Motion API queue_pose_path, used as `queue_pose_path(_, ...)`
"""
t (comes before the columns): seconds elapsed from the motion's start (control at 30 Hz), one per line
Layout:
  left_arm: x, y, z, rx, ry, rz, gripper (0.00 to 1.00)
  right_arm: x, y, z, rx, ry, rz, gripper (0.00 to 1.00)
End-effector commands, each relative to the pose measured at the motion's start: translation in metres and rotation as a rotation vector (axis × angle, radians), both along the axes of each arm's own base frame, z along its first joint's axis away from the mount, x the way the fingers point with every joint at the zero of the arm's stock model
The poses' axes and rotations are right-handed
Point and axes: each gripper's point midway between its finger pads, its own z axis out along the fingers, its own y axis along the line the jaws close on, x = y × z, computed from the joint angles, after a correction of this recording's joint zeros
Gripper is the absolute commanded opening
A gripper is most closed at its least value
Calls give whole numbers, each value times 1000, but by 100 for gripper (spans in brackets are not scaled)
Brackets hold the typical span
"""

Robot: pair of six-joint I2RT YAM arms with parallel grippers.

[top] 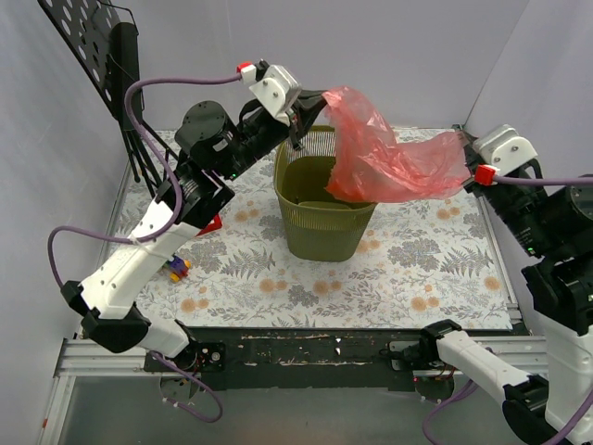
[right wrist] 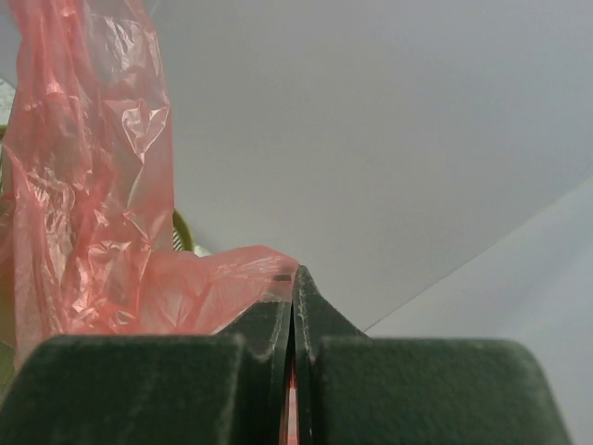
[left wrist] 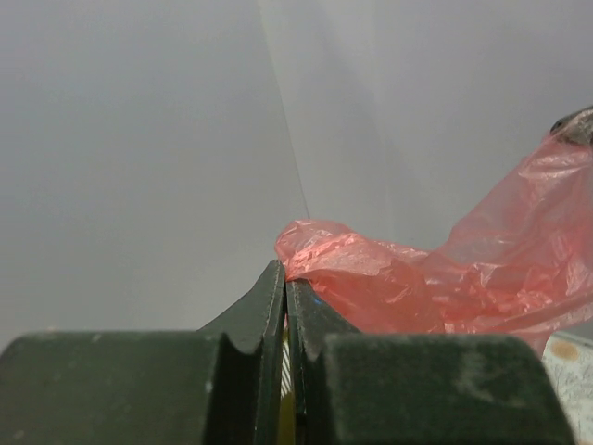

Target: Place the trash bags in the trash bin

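Left gripper [top: 310, 104], right gripper [top: 462, 148] raised, pinching red bag [top: 389, 158] over bin [top: 324, 236].

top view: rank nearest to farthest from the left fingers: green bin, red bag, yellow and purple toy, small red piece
1. red bag, pinched in the left fingers
2. green bin, just below them, centre
3. small red piece, left of the bin
4. yellow and purple toy, front left
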Motion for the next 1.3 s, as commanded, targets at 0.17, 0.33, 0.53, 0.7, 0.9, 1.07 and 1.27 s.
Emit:
queue_pose_path(0.17,14,66,-66,211,-58,310,0,30,32,-39,48,147,99,1)
queue_pose_path(0.33,50,94,-94,286,-69,499,0,90,47,-59,55,211,39,1)
queue_pose_path(0.53,101,140,-124,360,16,660,0,158,59,-76,93,324,-50,1)
queue_pose_path(0.7,105,151,-128,373,36,646,0,165,76,-54,156,330,25,1)
queue_pose_path(0.9,71,99,-170,438,136,279,0,144,89,-96,155,502,106,1)
queue_pose_path(1.07,126,102,-175,382,181,438,0,180,87,-102,149,480,56,1)
queue_pose_path(1.27,203,140,-195,322,328,607,0,255,54,-129,245,588,-43,1)
